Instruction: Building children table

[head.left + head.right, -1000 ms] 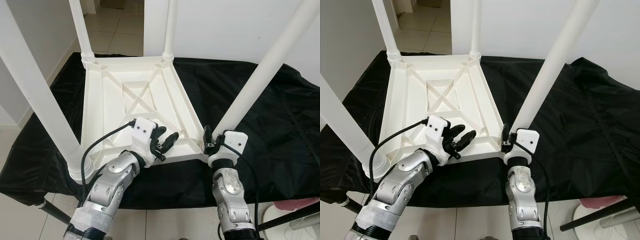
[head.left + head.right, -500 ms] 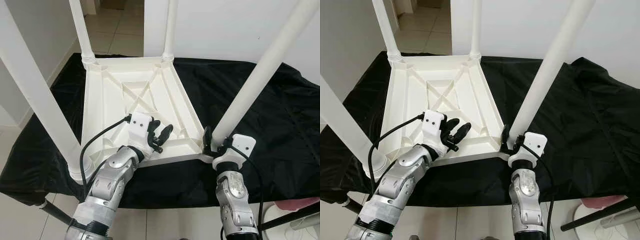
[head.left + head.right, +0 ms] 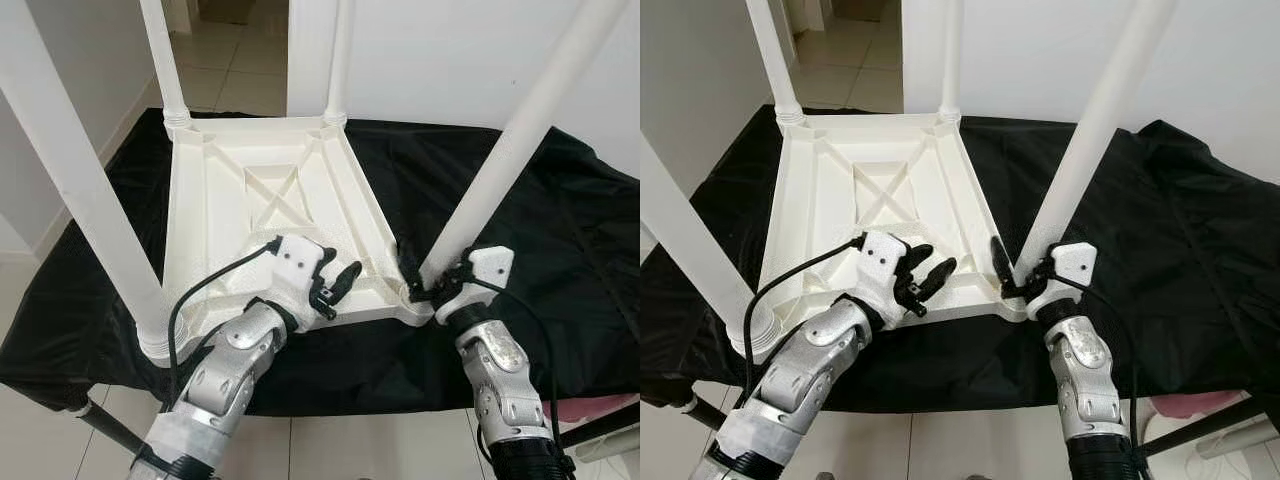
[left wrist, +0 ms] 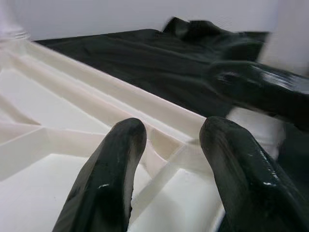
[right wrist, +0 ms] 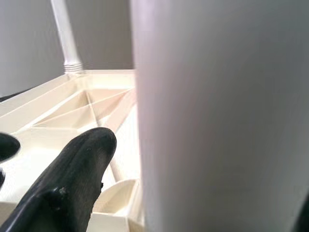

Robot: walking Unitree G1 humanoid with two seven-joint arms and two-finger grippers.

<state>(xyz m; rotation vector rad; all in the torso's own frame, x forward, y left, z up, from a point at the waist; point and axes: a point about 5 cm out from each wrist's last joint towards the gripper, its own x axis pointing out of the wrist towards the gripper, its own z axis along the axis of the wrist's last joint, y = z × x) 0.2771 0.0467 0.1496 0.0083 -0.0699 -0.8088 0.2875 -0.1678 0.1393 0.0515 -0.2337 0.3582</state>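
Near right leg: our right gripper [image 3: 418,277] is open around the smooth round white leg [image 3: 495,185].
Left gripper [image 3: 335,287]: spread (over ribbed plastic tabletop [image 3: 230,210]).

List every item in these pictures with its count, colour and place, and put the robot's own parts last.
Upside-down plastic children's tabletop: one, white, ribbed underside up, lying on the black cloth.
Round plastic table legs: four, white, standing up from the tabletop's corners; the near right leg leans.
Black cloth: one, covering the work surface under the tabletop.
Tiled floor: light, seen through the doorway beyond.
Pink thing: one, at the lower right edge, too cut off to identify.
Left gripper: black fingers open, over the tabletop's near edge, holding nothing.
Right gripper: black fingers around the base of the near right leg at its corner socket.
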